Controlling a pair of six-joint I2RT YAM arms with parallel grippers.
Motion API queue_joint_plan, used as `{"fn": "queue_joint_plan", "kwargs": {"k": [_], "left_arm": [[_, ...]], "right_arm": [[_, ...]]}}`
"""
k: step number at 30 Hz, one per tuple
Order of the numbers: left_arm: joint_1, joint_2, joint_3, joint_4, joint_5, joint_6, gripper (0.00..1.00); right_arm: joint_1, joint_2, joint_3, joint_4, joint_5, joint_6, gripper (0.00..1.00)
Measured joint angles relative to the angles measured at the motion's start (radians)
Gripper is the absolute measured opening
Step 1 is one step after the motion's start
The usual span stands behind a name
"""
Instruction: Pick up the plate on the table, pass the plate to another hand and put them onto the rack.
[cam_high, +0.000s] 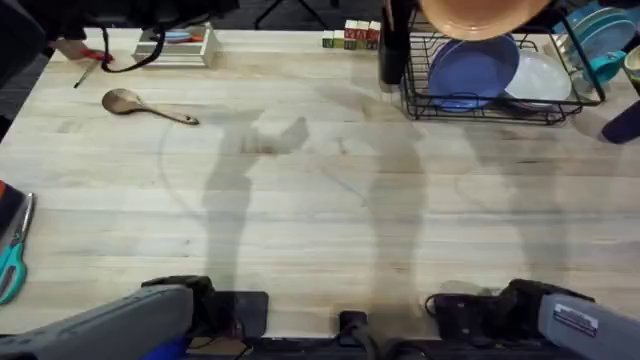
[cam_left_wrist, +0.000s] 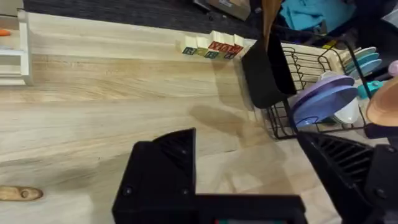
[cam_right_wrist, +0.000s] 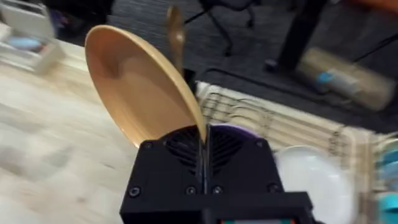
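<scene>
Fingers of the right gripper (cam_right_wrist: 202, 163) are pressed together on the orange plate's (cam_right_wrist: 140, 93) rim, the plate being held above the black rack (cam_high: 480, 95) at the tabletop's (cam_high: 300, 200) far right corner, while the left gripper's (cam_left_wrist: 249, 180) fingers are spread wide.

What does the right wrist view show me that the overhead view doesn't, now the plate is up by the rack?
Right wrist alone: the right tool shut on the orange plate's rim, the plate standing nearly on edge, its hollow face open to view. Overhead alone: the wooden spoon lying on the table, the teal scissors at the left edge, and both arm bases. Both: the orange plate raised above the black wire rack, with a blue-purple plate and a white plate in it.
</scene>
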Motion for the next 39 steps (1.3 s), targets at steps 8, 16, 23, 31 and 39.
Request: {"fn": "queue_joint_plan", "kwargs": {"k": [8,16,23,31,39], "left_arm": [[0.0,0.0,0.0,0.004,0.0,0.0,0.993],[0.0,0.0,0.0,0.007,0.0,0.0,0.993],[0.0,0.0,0.0,0.007,0.0,0.0,0.995],[0.0,0.0,0.0,0.007,-0.002,0.0,0.995],[0.0,0.0,0.0,0.007,-0.01,0.0,0.994]], "right_arm": [[-0.083,-0.012,0.0,0.0,0.0,-0.281,0.029],[-0.106,-0.012,0.0,0.048,0.001,-0.379,0.028],[-0.106,-0.011,0.001,0.09,0.001,-0.39,0.028],[-0.106,0.092,0.107,0.114,0.063,-0.394,0.028],[-0.105,0.207,0.191,0.3,0.087,-0.408,0.028]]}}
